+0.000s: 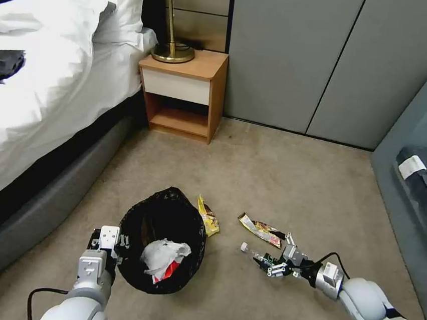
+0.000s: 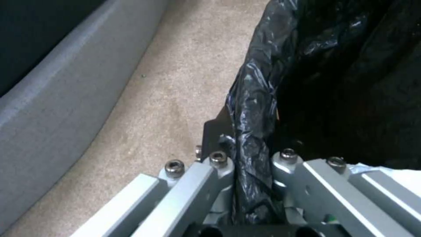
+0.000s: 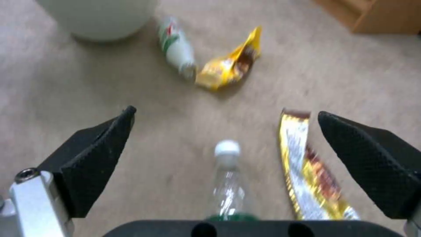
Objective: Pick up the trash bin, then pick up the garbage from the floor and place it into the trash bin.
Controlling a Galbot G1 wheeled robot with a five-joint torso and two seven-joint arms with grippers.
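The left hand (image 2: pixel 252 184) clamps the bag-lined rim of the trash bin (image 1: pixel 161 240), tissue and carton inside. The right hand (image 3: pixel 228 158), spread wide, straddles a clear bottle (image 3: pixel 228 184) on the carpet; closing on it looks next. Beyond lie a long wrapper (image 1: pixel 261 230) and a yellow wrapper (image 1: pixel 208 216).

No text, brand or number can be read anywhere. The printing on the yellow snack wrapper (image 3: pixel 230 64), the long wrapper (image 3: pixel 311 174) and the small white bottle (image 3: pixel 175 46) is too blurred to make out.
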